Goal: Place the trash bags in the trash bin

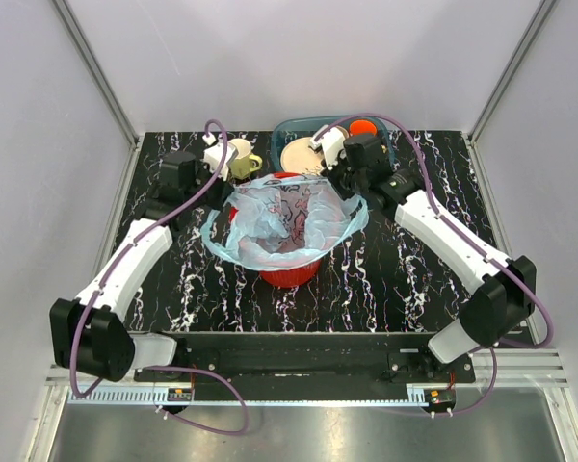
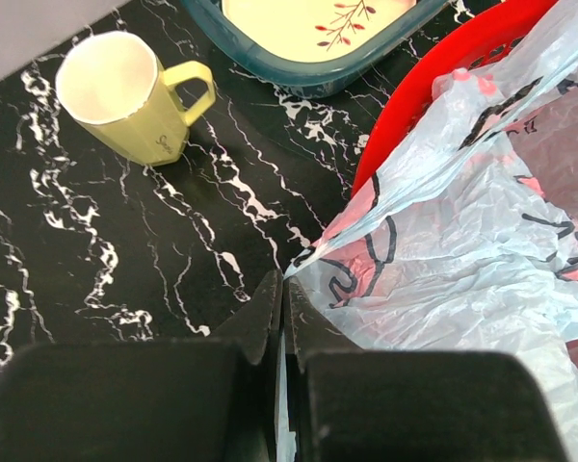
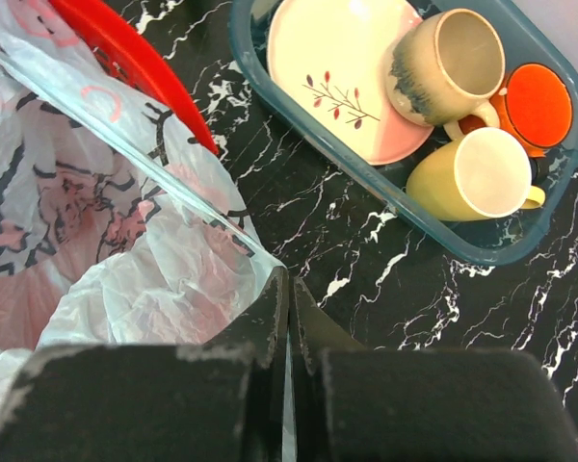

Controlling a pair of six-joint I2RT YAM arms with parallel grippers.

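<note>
Left fingers (image 2: pixel 277 298), right fingers (image 3: pixel 279 298) each clamp trash bag (image 1: pixel 287 223) edge; bag spread over trash bin (image 1: pixel 291 274) rim; tray (image 3: pixel 482 252) close behind.

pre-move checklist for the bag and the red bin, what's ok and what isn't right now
1. Left gripper grips the bag: ok, shut with the film pinched at its fingertips.
2. Right gripper grips the bag: ok, shut on the opposite edge.
3. Bag opened over the red bin: ok, it is spread wider than the mouth and the middle sags inside.
4. Bag edge seated over the rim all round: cannot tell, the plastic hides most of the rim.
5. Yellow mug clear of the left gripper: ok, it stands apart on the table.
6. Teal tray clear of the right gripper: ok, apart from the fingers.
</note>
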